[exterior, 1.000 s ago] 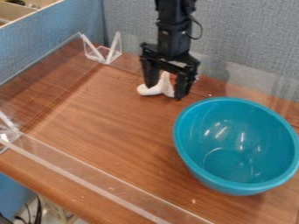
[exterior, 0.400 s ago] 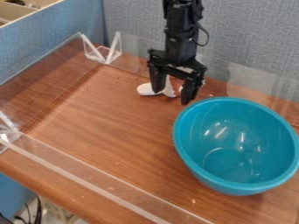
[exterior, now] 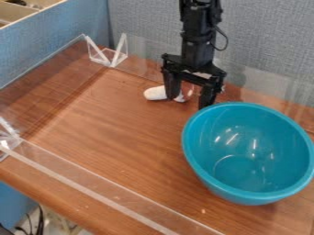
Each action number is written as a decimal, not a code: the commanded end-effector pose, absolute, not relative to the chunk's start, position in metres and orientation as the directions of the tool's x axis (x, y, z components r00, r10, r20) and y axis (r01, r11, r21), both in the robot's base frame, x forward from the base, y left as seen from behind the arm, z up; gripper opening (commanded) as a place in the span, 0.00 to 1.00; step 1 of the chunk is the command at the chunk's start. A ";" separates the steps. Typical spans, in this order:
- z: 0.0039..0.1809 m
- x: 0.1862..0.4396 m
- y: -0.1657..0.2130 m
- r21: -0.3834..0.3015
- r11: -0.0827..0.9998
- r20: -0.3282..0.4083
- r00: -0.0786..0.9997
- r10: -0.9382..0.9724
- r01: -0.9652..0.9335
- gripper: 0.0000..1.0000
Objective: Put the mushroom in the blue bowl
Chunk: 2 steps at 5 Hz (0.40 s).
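The mushroom [exterior: 156,93] is a small cream-white lump lying on the wooden table at the back. Its middle is hidden behind my left finger. My black gripper [exterior: 193,95] points straight down just right of it, low over the table, with its jaws open and nothing between them. The mushroom lies outside the jaws, next to the left finger [exterior: 172,84]. The blue bowl [exterior: 248,151] is large, glossy and teal. It stands upright and empty at the front right, its rim just below the gripper.
A low clear acrylic wall [exterior: 73,174] edges the table at the front and left. A clear acrylic stand [exterior: 108,53] sits at the back left corner. A blue partition [exterior: 135,23] rises behind the table.
The gripper has edged slightly to the right, toward the bowl's rim, and stays open. The mushroom and the bowl have not moved.
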<state>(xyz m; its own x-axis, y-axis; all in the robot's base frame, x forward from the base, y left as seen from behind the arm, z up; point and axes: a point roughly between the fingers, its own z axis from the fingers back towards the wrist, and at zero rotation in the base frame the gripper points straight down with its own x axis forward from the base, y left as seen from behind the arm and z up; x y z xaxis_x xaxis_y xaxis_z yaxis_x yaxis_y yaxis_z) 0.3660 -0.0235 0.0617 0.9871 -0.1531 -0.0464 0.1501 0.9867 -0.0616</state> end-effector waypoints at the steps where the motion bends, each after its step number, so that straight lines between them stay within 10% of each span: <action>1: 0.093 0.371 -0.022 -0.054 0.991 0.039 0.992 -0.118 0.120 1.00; 2: 0.095 0.369 -0.019 -0.055 0.994 0.040 0.995 -0.088 0.091 1.00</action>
<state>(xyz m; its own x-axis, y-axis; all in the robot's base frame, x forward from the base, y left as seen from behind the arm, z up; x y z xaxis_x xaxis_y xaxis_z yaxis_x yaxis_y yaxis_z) 0.3624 -0.0235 0.0587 0.9930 -0.0998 -0.0629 0.0958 0.9933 -0.0642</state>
